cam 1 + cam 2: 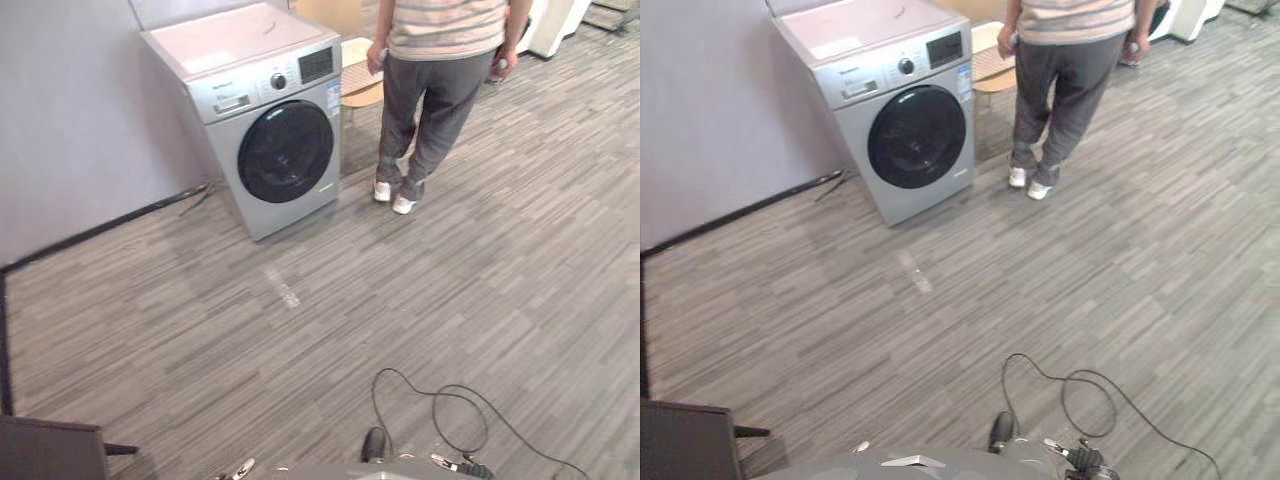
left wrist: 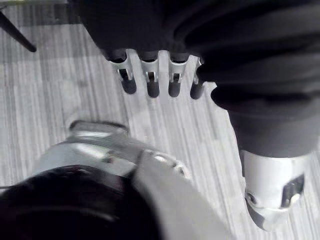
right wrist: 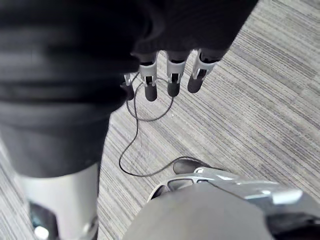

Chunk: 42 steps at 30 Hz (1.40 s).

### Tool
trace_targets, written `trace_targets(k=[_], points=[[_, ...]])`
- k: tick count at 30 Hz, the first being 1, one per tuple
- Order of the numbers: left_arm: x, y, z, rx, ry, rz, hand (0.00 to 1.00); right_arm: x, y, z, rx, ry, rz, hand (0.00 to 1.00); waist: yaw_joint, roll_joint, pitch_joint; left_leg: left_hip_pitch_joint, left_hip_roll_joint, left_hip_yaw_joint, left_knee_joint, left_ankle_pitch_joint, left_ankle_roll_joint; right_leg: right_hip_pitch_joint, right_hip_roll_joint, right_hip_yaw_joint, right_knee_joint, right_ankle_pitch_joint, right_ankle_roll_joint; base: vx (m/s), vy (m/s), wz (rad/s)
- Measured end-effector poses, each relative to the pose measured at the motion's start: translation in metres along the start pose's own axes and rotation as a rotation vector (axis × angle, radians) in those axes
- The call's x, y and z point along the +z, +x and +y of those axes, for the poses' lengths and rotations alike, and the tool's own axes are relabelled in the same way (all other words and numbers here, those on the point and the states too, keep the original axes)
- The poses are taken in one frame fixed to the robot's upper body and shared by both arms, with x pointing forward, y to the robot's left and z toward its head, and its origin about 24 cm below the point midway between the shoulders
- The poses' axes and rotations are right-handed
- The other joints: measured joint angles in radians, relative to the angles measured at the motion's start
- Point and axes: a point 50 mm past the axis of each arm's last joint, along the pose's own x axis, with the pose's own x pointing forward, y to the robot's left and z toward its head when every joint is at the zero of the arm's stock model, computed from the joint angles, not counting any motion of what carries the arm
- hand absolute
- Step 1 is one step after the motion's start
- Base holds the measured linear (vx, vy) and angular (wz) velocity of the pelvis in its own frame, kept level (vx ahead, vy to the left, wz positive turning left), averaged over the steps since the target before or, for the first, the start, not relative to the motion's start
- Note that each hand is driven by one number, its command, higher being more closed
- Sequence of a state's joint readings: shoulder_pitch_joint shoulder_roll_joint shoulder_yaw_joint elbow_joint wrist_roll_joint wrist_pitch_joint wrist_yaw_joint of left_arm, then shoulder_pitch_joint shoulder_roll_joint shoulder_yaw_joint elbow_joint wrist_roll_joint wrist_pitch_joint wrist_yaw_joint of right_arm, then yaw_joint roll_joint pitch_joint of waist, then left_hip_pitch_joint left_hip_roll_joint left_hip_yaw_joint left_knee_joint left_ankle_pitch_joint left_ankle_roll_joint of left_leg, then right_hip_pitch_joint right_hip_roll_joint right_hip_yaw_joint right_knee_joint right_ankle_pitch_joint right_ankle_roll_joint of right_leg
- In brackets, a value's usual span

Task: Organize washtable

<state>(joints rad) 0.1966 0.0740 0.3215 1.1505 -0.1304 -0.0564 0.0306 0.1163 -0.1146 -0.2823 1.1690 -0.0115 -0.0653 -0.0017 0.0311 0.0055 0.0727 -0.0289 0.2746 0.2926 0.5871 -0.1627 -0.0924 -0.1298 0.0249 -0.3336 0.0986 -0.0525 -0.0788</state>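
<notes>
The left hand (image 2: 151,80) hung over the striped floor (image 2: 60,90) with its fingers straight and slightly spread, the thumb off to one side, holding nothing. The right hand (image 3: 172,75) hung likewise above the floor, fingers straight and empty. Ahead and to the robot's left, well apart from both hands, one silver washing machine (image 1: 275,130) stood against the pale wall (image 1: 80,110), its one round dark door (image 1: 285,151) closed and facing outward. Near its right side stood one person (image 1: 440,90), back turned, two white shoes (image 1: 393,197) on the floor, with one light wooden seat (image 1: 360,85) between the person and the machine.
</notes>
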Motion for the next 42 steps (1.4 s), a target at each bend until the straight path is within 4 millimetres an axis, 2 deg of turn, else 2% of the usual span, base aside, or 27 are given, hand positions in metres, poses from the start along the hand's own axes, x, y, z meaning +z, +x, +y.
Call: trace_targets(k=[1, 3, 4, 8, 10, 11, 12, 13, 14, 16, 17, 20, 22, 24, 25, 26, 28, 29, 31, 33, 35, 37, 38, 39, 40, 41, 42], points=[[-0.008, -0.002, -0.002, 0.001, -0.049, 0.021, 0.00, 0.000, 0.000, 0.001, 0.000, 0.026, -0.001, 0.00, 0.009, 0.012, 0.008, -0.069, 0.038, -0.063, 0.210, 0.068, 0.087, 0.029, 0.045, 0.057, 0.009, -0.017, -0.025, -0.29, -0.223, -1.85], [-0.019, -0.005, 0.001, 0.008, -0.051, 0.044, 0.00, 0.002, 0.000, -0.002, -0.005, 0.021, -0.005, 0.00, 0.031, 0.014, 0.022, -0.138, -0.041, -0.222, 0.362, -0.013, 0.022, 0.050, 0.086, 0.180, 0.037, -0.035, -0.066, -0.30, -0.101, -3.24], [-0.007, -0.005, -0.019, -0.050, -0.040, -0.013, 0.00, 0.010, 0.001, -0.009, -0.023, 0.027, -0.037, 0.00, 0.041, 0.045, 0.064, -0.314, -0.248, -0.408, -0.019, -0.096, 0.015, 0.090, 0.142, 0.463, 0.051, -0.036, -0.067, -0.09, 0.106, -4.07], [0.016, -0.002, -0.023, -0.062, -0.048, -0.108, 0.00, -0.001, -0.003, -0.012, -0.025, 0.002, -0.019, 0.00, 0.036, 0.043, 0.041, -0.300, -0.256, -0.479, -0.243, 0.049, 0.029, 0.133, 0.155, 0.544, 0.085, -0.113, -0.044, 0.16, 0.145, -1.20], [0.021, -0.002, -0.020, -0.054, -0.052, -0.125, 0.00, 0.000, -0.003, -0.002, 0.000, 0.014, -0.038, 0.00, 0.062, -0.002, 0.018, -0.280, -0.283, -0.430, -0.217, 0.055, 0.054, 0.100, 0.131, 0.601, 0.169, -0.201, -0.027, 0.42, 0.116, -0.89], [0.024, -0.002, -0.015, -0.041, -0.051, -0.140, 0.00, 0.000, -0.005, 0.004, 0.016, 0.012, -0.060, 0.00, 0.096, -0.024, 0.017, -0.234, -0.274, -0.330, -0.210, 0.009, 0.077, 0.071, 0.101, 0.602, 0.333, -0.253, 0.045, 0.50, 0.049, -1.50], [0.029, -0.001, -0.010, -0.028, -0.044, -0.149, 0.00, 0.007, -0.004, 0.008, 0.030, -0.006, -0.086, 0.00, 0.083, -0.054, 0.032, -0.206, -0.278, -0.275, -0.185, -0.028, 0.098, -0.034, 0.084, 0.533, 0.600, -0.257, 0.131, 0.41, 0.014, -1.23], [0.032, 0.000, -0.009, -0.024, -0.026, -0.154, 0.00, 0.007, -0.005, 0.007, 0.028, -0.001, -0.089, 0.00, 0.058, -0.058, 0.037, -0.177, -0.283, -0.269, -0.170, -0.057, 0.113, -0.111, 0.055, 0.443, 0.778, -0.187, 0.190, 0.34, 0.036, -0.46], [0.035, 0.000, -0.008, -0.026, -0.002, -0.160, 0.00, 0.000, -0.006, 0.009, 0.029, 0.029, -0.071, 0.00, 0.029, -0.051, 0.042, -0.117, -0.281, -0.269, -0.175, -0.077, 0.130, -0.156, 0.003, 0.347, 0.914, -0.134, 0.183, 0.34, 0.078, -0.10], [0.047, 0.001, -0.013, -0.041, 0.015, -0.194, 0.00, -0.013, -0.009, 0.007, 0.013, 0.057, -0.040, 0.00, 0.018, -0.060, 0.032, -0.007, -0.258, -0.234, -0.223, -0.120, 0.127, -0.198, -0.094, 0.241, 0.950, -0.165, 0.129, 0.41, 0.051, -0.39], [0.049, 0.001, -0.015, -0.046, 0.014, -0.199, 0.00, -0.013, -0.009, 0.008, 0.014, 0.059, -0.039, 0.00, 0.018, -0.060, 0.031, 0.016, -0.252, -0.229, -0.239, -0.137, 0.128, -0.216, -0.108, 0.213, 0.919, -0.174, 0.117, 0.41, -0.025, -0.74], [0.060, 0.003, -0.026, -0.072, 0.015, -0.217, 0.00, -0.013, -0.009, 0.007, 0.008, 0.084, -0.041, 0.00, -0.005, -0.050, 0.030, 0.122, -0.213, -0.224, -0.356, -0.161, 0.114, -0.251, -0.131, 0.116, 0.527, -0.156, 0.133, 0.42, -0.105, -0.43], [0.061, 0.003, -0.042, -0.117, 0.021, -0.204, 0.00, -0.018, -0.009, 0.009, -0.001, 0.154, -0.017, 0.00, -0.020, -0.050, 0.030, 0.181, -0.208, -0.223, -0.415, -0.184, 0.079, -0.234, -0.142, 0.069, 0.196, -0.043, 0.132, 0.51, -0.255, -0.04], [0.045, 0.001, -0.043, -0.123, -0.028, -0.167, 0.00, -0.031, -0.012, -0.001, -0.032, 0.173, 0.021, 0.00, -0.054, -0.005, -0.005, 0.240, -0.150, -0.226, -0.379, -0.207, 0.017, -0.226, -0.118, 0.047, 0.234, -0.006, 0.094, 0.75, -0.360, 0.28], [0.042, 0.001, -0.041, -0.115, -0.043, -0.162, 0.00, -0.035, -0.013, -0.002, -0.033, 0.179, 0.033, 0.00, -0.053, -0.014, -0.012, 0.222, -0.140, -0.234, -0.306, -0.204, 0.007, -0.211, -0.106, 0.049, 0.245, 0.036, 0.080, 0.71, -0.470, 0.17], [0.038, 0.001, -0.044, -0.116, -0.093, -0.149, 0.00, -0.036, -0.014, -0.007, -0.046, 0.191, 0.041, 0.00, -0.048, 0.015, -0.024, 0.152, -0.103, -0.292, -0.087, -0.192, -0.010, -0.188, -0.078, 0.044, 0.282, 0.014, 0.064, 0.45, -0.568, -0.21], [0.039, 0.001, -0.044, -0.112, -0.139, -0.151, 0.00, -0.022, -0.010, -0.010, -0.041, 0.182, -0.004, 0.00, -0.033, 0.030, -0.021, 0.010, -0.091, -0.349, 0.258, 0.041, 0.007, -0.130, -0.026, 0.061, 0.300, -0.065, 0.014, 0.31, -0.469, -0.50], [0.038, 0.000, -0.044, -0.115, -0.141, -0.151, 0.00, -0.013, -0.009, -0.012, -0.039, 0.174, -0.027, 0.00, -0.014, 0.038, -0.012, -0.041, -0.089, -0.363, 0.395, 0.157, -0.012, -0.084, 0.002, 0.086, 0.288, -0.095, -0.018, 0.16, -0.303, -0.80], [0.041, 0.000, -0.045, -0.124, -0.131, -0.162, 0.00, 0.001, -0.004, -0.010, -0.034, 0.171, -0.053, 0.00, -0.003, 0.047, 0.005, -0.186, -0.111, -0.355, 0.607, 0.031, 0.009, 0.059, 0.049, 0.131, 0.216, -0.142, -0.071, 0.08, -0.214, -0.68], [0.053, 0.001, -0.037, -0.115, -0.097, -0.215, 0.00, 0.009, -0.001, 0.000, 0.000, 0.138, -0.051, 0.00, 0.028, 0.014, 0.012, -0.327, -0.180, -0.288, 0.468, -0.067, 0.042, 0.218, 0.042, 0.190, 0.105, -0.162, -0.074, -0.14, -0.053, -0.64], [0.052, 0.001, -0.034, -0.109, -0.078, -0.213, 0.00, 0.025, 0.003, 0.008, 0.023, 0.133, -0.088, 0.00, 0.039, 0.004, 0.018, -0.403, -0.217, -0.255, 0.234, -0.069, 0.040, 0.285, 0.032, 0.233, 0.045, -0.181, -0.037, -0.31, 0.035, -0.74], [0.039, 0.000, -0.029, -0.101, -0.040, -0.181, 0.00, 0.041, 0.004, 0.014, 0.045, 0.098, -0.137, 0.00, 0.066, 0.021, 0.011, -0.428, -0.233, -0.240, -0.288, 0.049, 0.014, 0.393, 0.035, 0.294, -0.052, -0.219, 0.032, -0.29, 0.112, -0.81], [0.035, -0.001, -0.027, -0.097, -0.040, -0.171, 0.00, 0.039, 0.004, 0.012, 0.041, 0.094, -0.134, 0.00, 0.077, 0.024, 0.005, -0.450, -0.237, -0.237, -0.313, 0.056, 0.021, 0.416, 0.033, 0.302, -0.064, -0.238, 0.060, 0.03, 0.239, -0.70], [0.026, -0.002, -0.021, -0.080, -0.030, -0.146, 0.00, 0.034, 0.003, 0.015, 0.048, 0.097, -0.119, 0.00, 0.094, 0.010, -0.002, -0.460, -0.257, -0.218, -0.281, 0.115, 0.089, 0.453, 0.013, 0.331, -0.025, -0.296, 0.093, 0.36, 0.141, -0.65], [0.016, -0.002, -0.017, -0.062, -0.040, -0.107, 0.00, 0.032, 0.003, 0.019, 0.059, 0.099, -0.112, 0.00, 0.093, 0.000, -0.006, -0.446, -0.264, -0.203, -0.241, 0.193, 0.130, 0.428, -0.005, 0.333, 0.108, -0.335, 0.126, 0.63, 0.105, -0.56], [0.006, -0.002, -0.007, -0.028, -0.054, -0.067, 0.00, 0.025, 0.003, 0.022, 0.060, 0.120, -0.091, 0.00, 0.086, -0.034, -0.009, -0.413, -0.289, -0.202, -0.203, 0.203, 0.155, 0.350, -0.031, 0.334, 0.373, -0.326, 0.149, 0.70, -0.031, -0.26], [0.011, -0.001, 0.001, -0.011, -0.042, -0.074, 0.00, 0.015, 0.001, 0.024, 0.061, 0.149, -0.058, 0.00, 0.078, -0.064, -0.007, -0.362, -0.321, -0.194, -0.197, 0.151, 0.167, 0.270, -0.062, 0.350, 0.602, -0.230, 0.172, 0.54, 0.028, 0.12]])
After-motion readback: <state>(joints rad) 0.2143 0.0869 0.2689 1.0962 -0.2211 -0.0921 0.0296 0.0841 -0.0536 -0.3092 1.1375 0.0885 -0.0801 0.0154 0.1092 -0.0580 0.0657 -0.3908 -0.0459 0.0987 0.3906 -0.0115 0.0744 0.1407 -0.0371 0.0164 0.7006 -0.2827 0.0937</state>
